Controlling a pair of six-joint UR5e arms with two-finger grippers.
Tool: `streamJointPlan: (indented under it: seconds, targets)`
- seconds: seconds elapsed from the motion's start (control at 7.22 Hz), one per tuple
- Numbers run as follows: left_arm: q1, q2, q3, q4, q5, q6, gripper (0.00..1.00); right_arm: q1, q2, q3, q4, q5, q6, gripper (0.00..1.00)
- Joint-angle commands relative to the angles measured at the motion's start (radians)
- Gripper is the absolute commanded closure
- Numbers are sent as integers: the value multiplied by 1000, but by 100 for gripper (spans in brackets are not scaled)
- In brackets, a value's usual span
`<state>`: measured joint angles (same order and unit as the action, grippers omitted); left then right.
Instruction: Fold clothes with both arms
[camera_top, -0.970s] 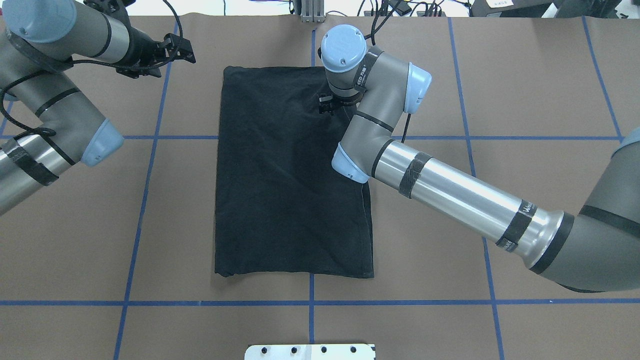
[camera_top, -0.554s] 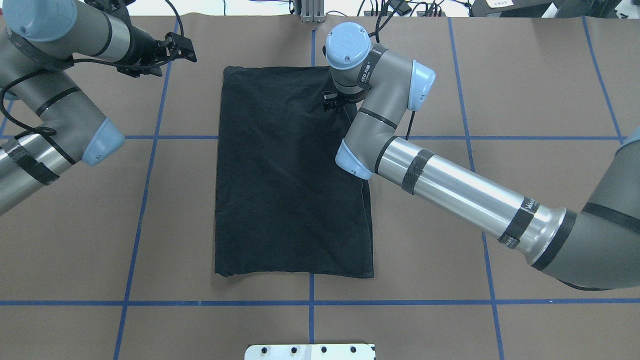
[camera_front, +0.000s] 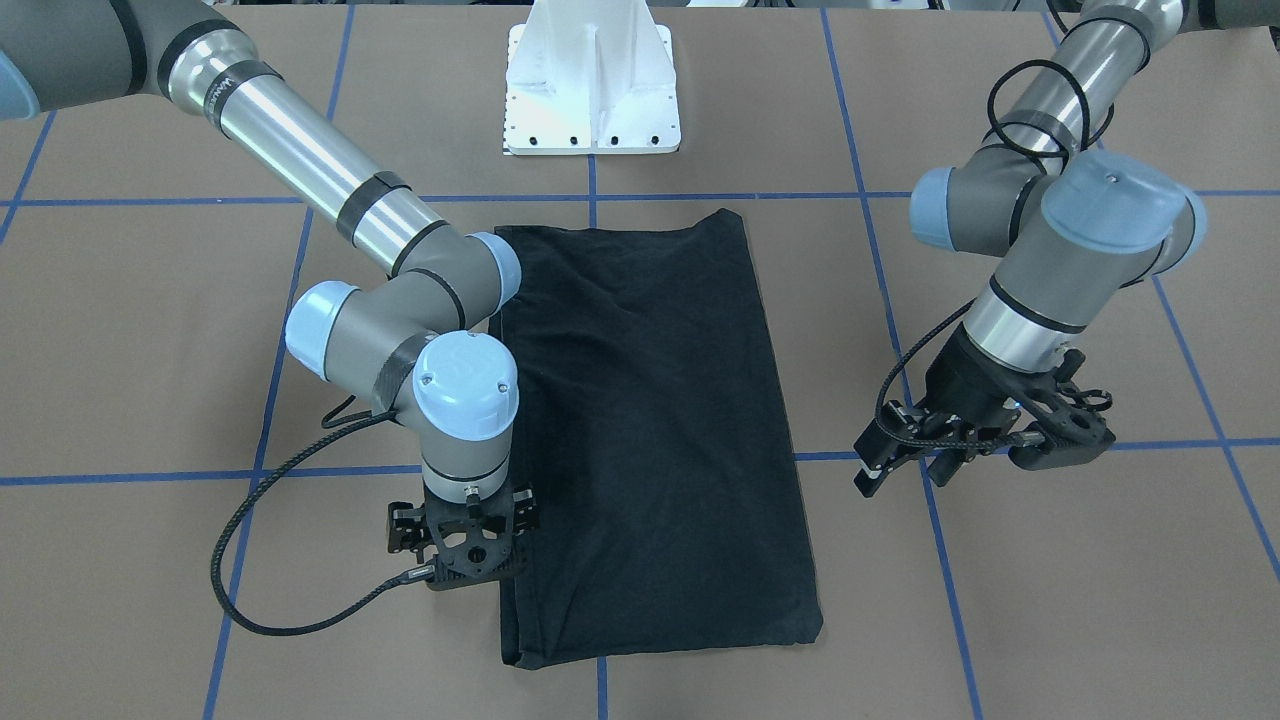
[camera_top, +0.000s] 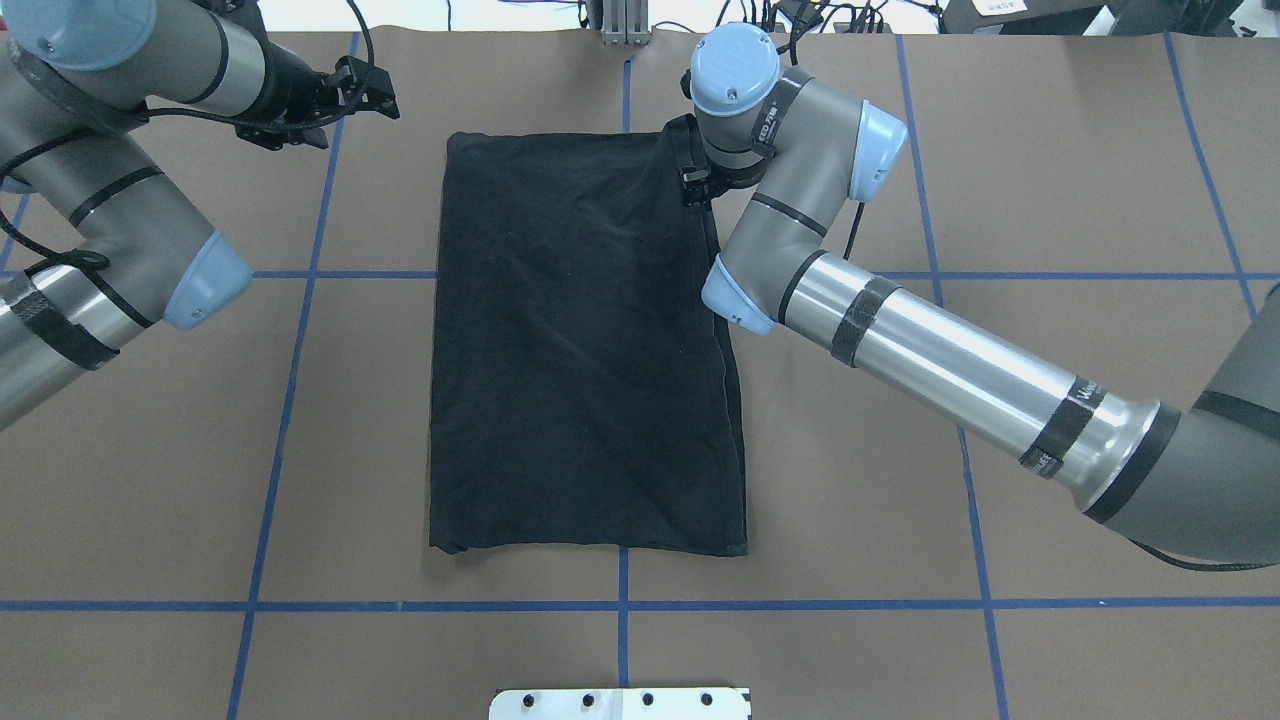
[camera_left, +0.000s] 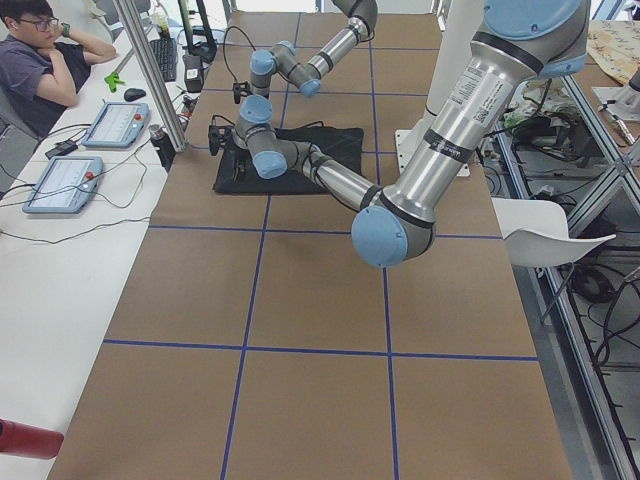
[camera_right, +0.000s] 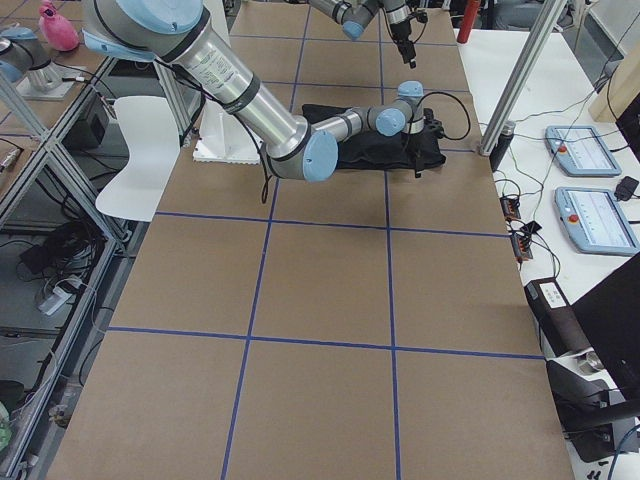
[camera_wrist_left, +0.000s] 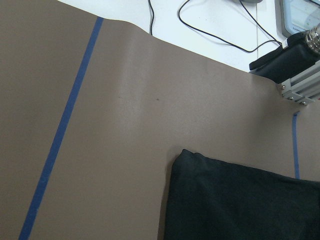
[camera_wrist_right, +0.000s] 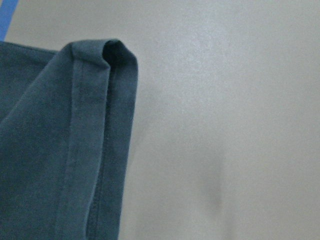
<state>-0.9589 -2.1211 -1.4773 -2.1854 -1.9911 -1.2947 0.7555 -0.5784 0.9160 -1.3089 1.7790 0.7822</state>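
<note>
We see the black short-sleeved T-shirt (camera_top: 580, 350) folded into a long rectangle in the middle of the brown paper-covered desk (camera_top: 880, 480) (its upper face is plain black). Its long sides run near to far, and it covers a crossing of the blue tape lines (camera_top: 283, 400).

The grey-silver right arm (camera_top: 930, 350) reaches in from the right to the shirt's far right corner. There the right gripper (camera_top: 695, 190) points straight down at the shirt's right edge. Its fingers are released and spread. The right wrist view shows the stitched hem (camera_wrist_right: 92, 125) close up, curled over in a small loop at its end, with bare desk beside it.

The grey-silver left arm (camera_top: 120, 230) bends in from the left. The left gripper (camera_front: 902, 483) hangs over bare desk off the shirt's far left side, well apart from the cloth, and its fingers are released and spread.
</note>
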Motion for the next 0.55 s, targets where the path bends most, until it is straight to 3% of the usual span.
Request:
streamJointPlan:
  seconds: [0.0, 0.14, 0.42]
  targets:
    - [0, -2, -9, 13, 0, 0, 0, 33, -1, 15, -3, 70, -14, 0]
    - [8, 1, -12, 7, -3, 2, 0, 39, -11, 71, -15, 156, -8, 0]
    - [64, 33, -87, 0, -44, -65, 0, 47, -125, 302, -76, 267, 46, 0]
